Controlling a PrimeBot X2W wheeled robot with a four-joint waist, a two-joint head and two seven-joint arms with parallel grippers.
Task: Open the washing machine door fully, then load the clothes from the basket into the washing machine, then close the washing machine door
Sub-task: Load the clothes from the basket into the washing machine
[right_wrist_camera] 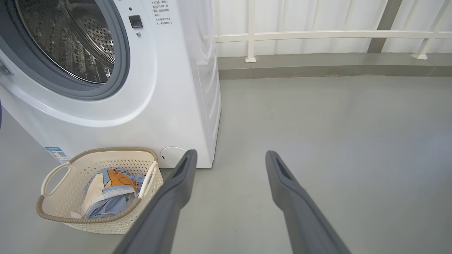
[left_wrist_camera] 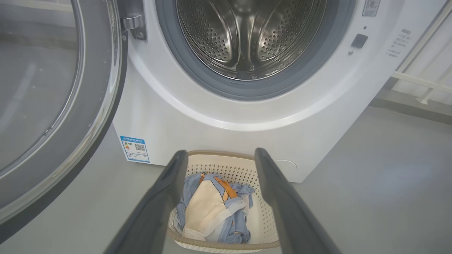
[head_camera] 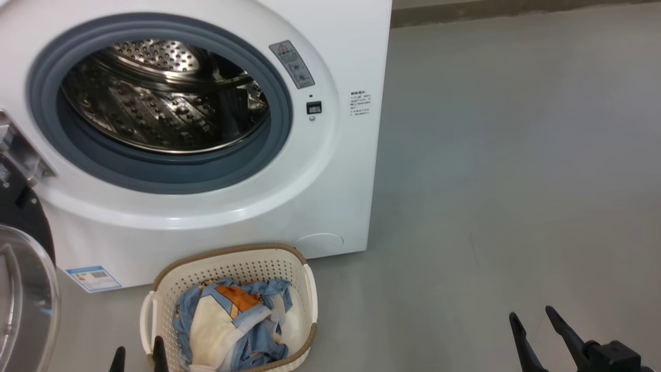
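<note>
In the head view you are looking at the washer with its door hanging open at the lower left, well clear of the opening. The drum is showing bare steel, with nothing lying in it. The basket is sitting on the floor just before the washer's bottom front edge, and the clothes are lying bundled inside it. Your left gripper is poking up at the bottom edge just beside the basket's left rim, fingers parted and carrying nothing. Your right gripper is hovering well apart to the right over bare floor, likewise spread and empty.

In the left wrist view the two fingers are framing the basket, with the clothes showing between them but farther off, so nothing is touching. The door is filling the left side, hanging from its hinge.

In the right wrist view the fingers are pointing at bare floor near the washer's right front corner, with the basket off to the left.

So you are sitting at the seam between steps, as I judge it. The opening step is looking done (whether the door is hard against its stop I cannot tell). The loading is not yet begun, since every piece is lying in the basket, and the closing is waiting after that. The left gripper is looking better placed for the first reach into the basket.
</note>
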